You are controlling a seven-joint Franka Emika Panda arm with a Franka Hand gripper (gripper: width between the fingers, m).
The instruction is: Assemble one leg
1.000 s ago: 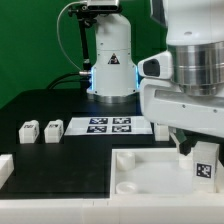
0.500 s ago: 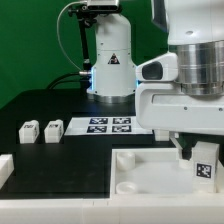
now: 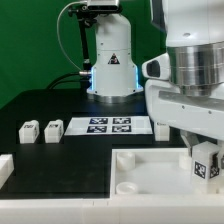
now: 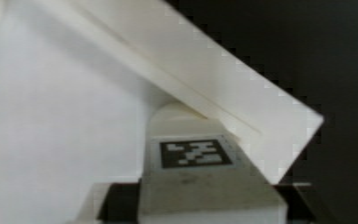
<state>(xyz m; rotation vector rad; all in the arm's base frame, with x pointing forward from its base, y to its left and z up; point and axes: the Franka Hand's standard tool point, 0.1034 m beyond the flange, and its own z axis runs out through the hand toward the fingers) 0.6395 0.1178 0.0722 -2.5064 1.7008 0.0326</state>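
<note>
My gripper (image 3: 204,152) is shut on a leg (image 3: 207,166), a small white block with a black-and-white marker facing the camera. It holds the leg at the near right corner of the large white tray-like part (image 3: 150,178), just above or at its floor. In the wrist view the leg (image 4: 194,150) sits between the two dark fingers (image 4: 126,202) of the gripper (image 4: 202,203), close to the tray's raised wall (image 4: 229,85). Two more legs (image 3: 27,131) (image 3: 52,129) stand on the black table at the exterior view's left.
The marker board (image 3: 110,125) lies flat behind the tray, in front of the robot's base (image 3: 112,70). Another white part (image 3: 5,170) shows at the exterior view's left edge. The arm's bulky wrist (image 3: 195,80) hangs over the tray's right side.
The gripper with the leg has turned at about the same spot and height, over the tray's corner. The loose legs have not moved.
</note>
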